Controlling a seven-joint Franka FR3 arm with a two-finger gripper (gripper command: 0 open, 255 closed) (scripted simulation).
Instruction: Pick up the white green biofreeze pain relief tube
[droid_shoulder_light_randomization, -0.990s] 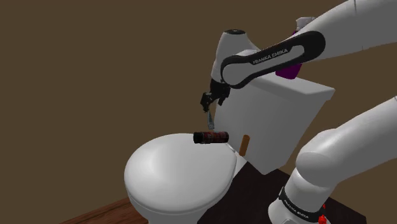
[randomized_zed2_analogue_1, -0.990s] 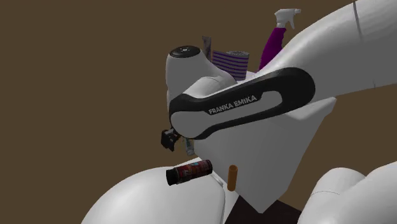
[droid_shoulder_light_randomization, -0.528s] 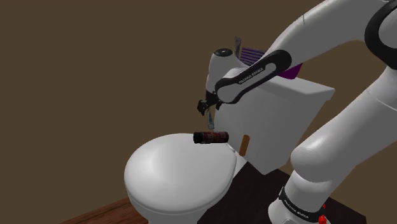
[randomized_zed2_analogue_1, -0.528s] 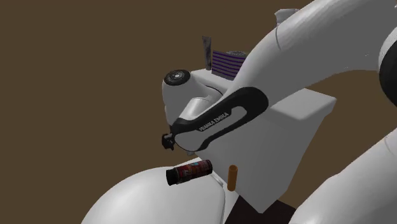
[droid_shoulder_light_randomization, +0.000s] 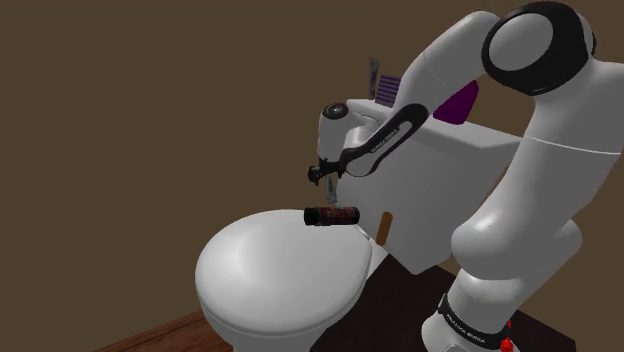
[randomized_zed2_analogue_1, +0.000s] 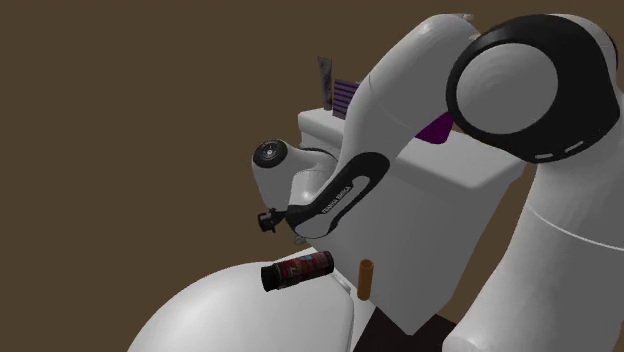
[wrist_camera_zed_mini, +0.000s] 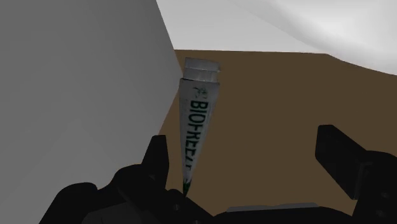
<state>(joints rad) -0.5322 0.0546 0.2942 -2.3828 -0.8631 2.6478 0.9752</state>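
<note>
Against the brown wall (wrist_camera_zed_mini: 273, 95) the claw (wrist_camera_zed_mini: 245, 143) stands spread wide, the white-and-green tube (wrist_camera_zed_mini: 198, 108) between its fingers, close by one and seemingly unclasped, beside the toilet tank (wrist_camera_zed_mini: 76, 76); likely light, soft, slippery, best pinched mid-body across its flat faces.

My fingers (wrist_camera_zed_mini: 158, 159) are looking all black. The tube (wrist_camera_zed_mini: 198, 121) is showing white with dark green letters. The toilet lid (droid_shoulder_light_randomization: 270, 275) is looking plain white, the can (droid_shoulder_light_randomization: 331, 216) at its back edge is looking dark red and black, and the wall (droid_shoulder_light_randomization: 150, 120) is looking brown.
</note>
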